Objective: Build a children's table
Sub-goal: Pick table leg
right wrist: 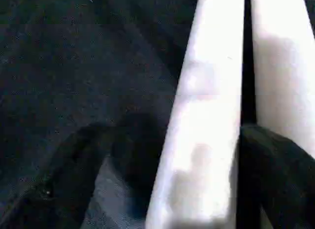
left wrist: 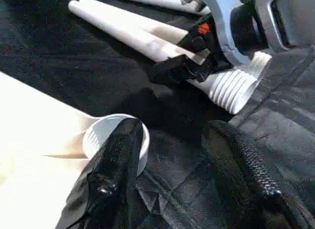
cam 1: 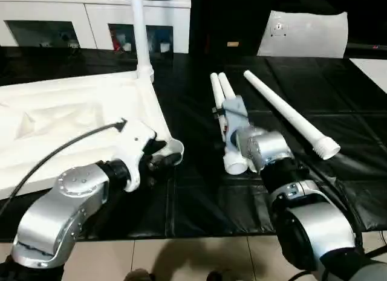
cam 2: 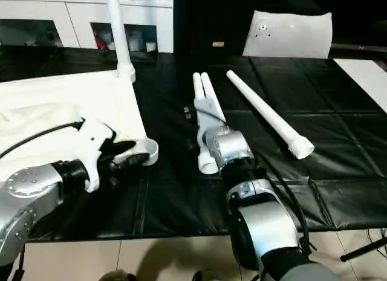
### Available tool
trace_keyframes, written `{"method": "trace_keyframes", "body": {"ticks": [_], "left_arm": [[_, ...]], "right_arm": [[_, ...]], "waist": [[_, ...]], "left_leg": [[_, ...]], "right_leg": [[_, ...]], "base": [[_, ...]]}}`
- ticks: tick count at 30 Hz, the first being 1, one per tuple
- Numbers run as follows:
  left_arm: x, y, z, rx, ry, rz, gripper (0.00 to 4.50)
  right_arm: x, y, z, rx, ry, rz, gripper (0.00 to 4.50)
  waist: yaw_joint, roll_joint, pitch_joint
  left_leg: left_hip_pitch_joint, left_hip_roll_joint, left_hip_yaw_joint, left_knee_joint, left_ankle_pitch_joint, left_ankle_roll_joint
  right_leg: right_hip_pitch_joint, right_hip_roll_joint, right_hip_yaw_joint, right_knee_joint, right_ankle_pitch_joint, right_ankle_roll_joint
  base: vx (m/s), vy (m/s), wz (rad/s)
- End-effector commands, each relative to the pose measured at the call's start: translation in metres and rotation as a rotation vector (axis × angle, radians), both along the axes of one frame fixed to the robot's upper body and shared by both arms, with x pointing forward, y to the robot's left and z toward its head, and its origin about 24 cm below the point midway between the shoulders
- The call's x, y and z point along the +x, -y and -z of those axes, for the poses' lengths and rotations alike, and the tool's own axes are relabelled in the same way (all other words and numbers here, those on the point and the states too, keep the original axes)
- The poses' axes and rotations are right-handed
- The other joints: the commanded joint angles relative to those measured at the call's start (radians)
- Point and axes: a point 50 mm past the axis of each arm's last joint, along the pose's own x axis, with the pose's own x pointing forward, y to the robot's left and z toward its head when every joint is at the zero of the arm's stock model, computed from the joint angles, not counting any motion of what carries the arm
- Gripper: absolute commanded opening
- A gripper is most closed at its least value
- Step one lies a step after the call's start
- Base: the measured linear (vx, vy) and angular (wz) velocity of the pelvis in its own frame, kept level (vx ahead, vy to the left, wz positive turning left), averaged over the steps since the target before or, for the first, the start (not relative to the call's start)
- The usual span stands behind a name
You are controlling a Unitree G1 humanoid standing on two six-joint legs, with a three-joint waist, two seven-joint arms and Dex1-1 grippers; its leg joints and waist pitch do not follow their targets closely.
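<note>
Left eye view, legs (cam 1: 225, 115) lying pointing away

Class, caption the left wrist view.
Left claw open beside the tabletop's corner socket; right claw over paired white legs.

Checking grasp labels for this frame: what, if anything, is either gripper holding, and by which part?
Nothing is held. The right gripper stands open astride a white tapered plastic leg near its threaded end; the left gripper is open beside the white tabletop's corner socket.

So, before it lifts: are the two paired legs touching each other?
Apart: the right wrist view shows a dark gap between one leg and the other.
</note>
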Motion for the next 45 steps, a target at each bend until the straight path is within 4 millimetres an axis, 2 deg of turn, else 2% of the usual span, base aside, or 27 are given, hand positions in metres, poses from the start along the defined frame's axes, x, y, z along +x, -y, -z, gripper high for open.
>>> {"method": "trace_keyframes", "body": {"ticks": [1, 4, 5, 7, 9, 17, 18, 20, 23, 30, 31, 32, 33, 37, 38, 39, 40, 41, 42, 44, 45], "left_arm": [[-0.001, 0.002, -0.004, 0.007, 0.008, 0.020, 2.28], [-0.001, 0.002, -0.005, 0.009, 0.007, 0.024, 2.28], [-0.001, 0.002, -0.005, 0.010, 0.007, 0.026, 2.32], [-0.001, 0.002, -0.005, 0.011, 0.007, 0.028, 2.32], [-0.001, 0.002, -0.005, 0.013, 0.006, 0.030, 2.33], [-0.001, 0.001, -0.003, 0.038, 0.000, 0.030, 2.33], [0.000, 0.001, -0.003, 0.038, -0.001, 0.030, 2.33], [0.000, 0.000, -0.003, 0.042, 0.001, 0.028, 2.33], [0.001, -0.001, -0.003, 0.048, 0.006, 0.022, 2.33], [0.006, -0.003, -0.003, 0.076, 0.026, -0.019, 2.33], [0.008, -0.005, -0.002, 0.084, 0.036, -0.032, 2.33], [0.010, -0.005, -0.002, 0.088, 0.043, -0.039, 2.33], [0.011, -0.006, -0.002, 0.089, 0.050, -0.045, 2.33], [0.018, -0.007, -0.005, 0.062, 0.063, -0.074, 2.33], [0.023, -0.007, -0.008, 0.034, 0.069, -0.089, 2.33], [0.025, -0.007, -0.009, 0.018, 0.072, -0.095, 2.33], [0.030, -0.006, -0.012, -0.006, 0.082, -0.106, 2.33], [0.031, -0.005, -0.013, -0.009, 0.087, -0.108, 2.33], [0.033, -0.004, -0.014, -0.012, 0.092, -0.108, 2.33], [0.042, 0.001, -0.018, -0.082, 0.083, -0.134, 2.33], [0.047, 0.003, -0.020, -0.120, 0.078, -0.148, 2.33]], "right_arm": [[-0.002, 0.000, 0.006, 0.036, -0.056, 0.017, 4.50], [-0.002, 0.001, 0.007, 0.049, -0.072, 0.022, 4.50], [-0.002, 0.001, 0.008, 0.056, -0.076, 0.023, 4.32], [-0.001, 0.001, 0.008, 0.070, -0.082, 0.027, 4.32], [-0.001, 0.001, 0.007, 0.086, -0.085, 0.031, 4.04], [0.000, 0.003, 0.007, 0.140, -0.136, 0.066, 3.42], [0.000, 0.003, 0.007, 0.146, -0.140, 0.068, 3.16], [0.000, 0.003, 0.006, 0.152, -0.142, 0.073, 3.10], [0.001, 0.004, 0.006, 0.167, -0.142, 0.083, 2.72], [0.005, 0.007, 0.000, 0.245, -0.128, 0.118, 2.15], [0.006, 0.009, -0.004, 0.293, -0.118, 0.136, 2.06], [0.008, 0.010, -0.006, 0.318, -0.110, 0.144, 1.90], [0.008, 0.011, -0.008, 0.330, -0.099, 0.139, 1.90], [0.011, 0.013, -0.016, 0.394, -0.057, 0.132, 1.83], [0.012, 0.015, -0.021, 0.429, -0.037, 0.133, 1.83], [0.013, 0.016, -0.023, 0.446, -0.027, 0.135, 1.83], [0.015, 0.019, -0.030, 0.478, 0.015, 0.140, 1.83], [0.016, 0.020, -0.032, 0.486, 0.032, 0.140, 1.83], [0.017, 0.020, -0.035, 0.510, 0.060, 0.139, 1.83], [0.018, 0.023, -0.056, 0.621, 0.226, 0.070, 1.83], [0.017, 0.023, -0.064, 0.678, 0.276, 0.033, 1.83]], "waist": [[-0.001, 0.020, -0.083], [-0.001, 0.019, -0.084], [0.000, 0.020, -0.083], [0.000, 0.020, -0.084], [-0.001, 0.018, -0.084], [0.000, 0.020, -0.085], [0.000, 0.020, -0.086], [0.001, 0.019, -0.086], [0.000, 0.019, -0.086], [0.001, 0.018, -0.087], [0.001, 0.014, -0.088], [0.002, 0.015, -0.087], [0.003, 0.018, -0.088], [0.004, 0.018, -0.090], [0.004, 0.023, -0.090], [0.003, 0.020, -0.090], [0.005, 0.030, -0.091], [0.005, 0.024, -0.093], [0.007, 0.023, -0.093], [0.007, 0.017, -0.093], [0.013, 0.018, -0.094]], "left_leg": [[0.002, 0.024, -0.007, -0.062, -0.207, -0.052], [0.002, 0.024, -0.007, -0.061, -0.204, -0.051], [0.001, 0.024, -0.007, -0.061, -0.204, -0.050], [0.002, 0.024, -0.007, -0.061, -0.204, -0.051], [0.001, 0.024, -0.007, -0.062, -0.205, -0.051], [0.002, 0.024, -0.007, -0.060, -0.206, -0.051], [0.002, 0.024, -0.007, -0.060, -0.203, -0.050], [0.001, 0.024, -0.006, -0.060, -0.198, -0.050], [0.001, 0.024, -0.006, -0.060, -0.203, -0.051], [0.000, 0.024, -0.006, -0.059, -0.194, -0.047], [0.000, 0.024, -0.006, -0.059, -0.189, -0.046], [0.000, 0.023, -0.006, -0.059, -0.190, -0.044], [0.002, 0.023, -0.005, -0.059, -0.191, -0.042], [-0.003, 0.023, -0.006, -0.058, -0.166, -0.042], [-0.003, 0.023, -0.006, -0.057, -0.163, -0.042], [-0.002, 0.021, -0.004, -0.056, -0.161, -0.038], [-0.001, 0.020, -0.005, -0.056, -0.158, -0.038], [-0.001, 0.021, -0.005, -0.055, -0.156, -0.036], [-0.001, 0.022, -0.006, -0.056, -0.154, -0.035], [-0.004, 0.022, -0.004, -0.056, -0.151, -0.028], [0.000, 0.022, -0.001, -0.053, -0.144, -0.019]], "right_leg": [[0.052, -0.069, 0.053, -0.073, -0.246, -0.140], [0.052, -0.070, 0.053, -0.072, -0.248, -0.140], [0.052, -0.069, 0.053, -0.074, -0.249, -0.140], [0.051, -0.069, 0.053, -0.073, -0.243, -0.140], [0.052, -0.069, 0.052, -0.072, -0.240, -0.141], [0.051, -0.068, 0.052, -0.070, -0.230, -0.147], [0.053, -0.069, 0.052, -0.070, -0.225, -0.148], [0.053, -0.069, 0.052, -0.070, -0.225, -0.147], [0.052, -0.069, 0.051, -0.071, -0.232, -0.148], [0.053, -0.069, 0.050, -0.069, -0.226, -0.146], [0.054, -0.069, 0.050, -0.070, -0.221, -0.147], [0.053, -0.069, 0.051, -0.070, -0.224, -0.146], [0.052, -0.068, 0.050, -0.071, -0.225, -0.144], [0.057, -0.069, 0.050, -0.066, -0.192, -0.152], [0.057, -0.070, 0.050, -0.066, -0.185, -0.154], [0.057, -0.067, 0.051, -0.068, -0.176, -0.154], [0.057, -0.066, 0.051, -0.067, -0.163, -0.157], [0.058, -0.066, 0.050, -0.067, -0.155, -0.158], [0.060, -0.067, 0.050, -0.066, -0.155, -0.159], [0.062, -0.069, 0.050, -0.069, -0.156, -0.157], [0.060, -0.070, 0.052, -0.072, -0.153, -0.151]], "base": [[0.000, 0.000, 0.00], [0.000, 0.000, 0.00], [0.000, 0.000, 0.00], [0.000, 0.000, 0.00], [0.000, 0.000, 0.00], [0.000, 0.000, 0.00], [0.000, 0.000, 0.00], [0.000, 0.000, 0.00], [0.000, 0.000, 0.00], [0.000, 0.000, 0.00], [0.000, 0.000, 0.00], [0.000, 0.000, 0.00], [0.000, 0.000, 0.00], [0.000, 0.000, 0.00], [0.000, 0.000, 0.00], [0.000, 0.000, 0.00], [0.000, 0.000, 0.00], [0.000, 0.000, 0.00], [0.000, 0.000, 0.00], [0.000, 0.000, 0.00], [0.000, 0.000, 0.00]]}}
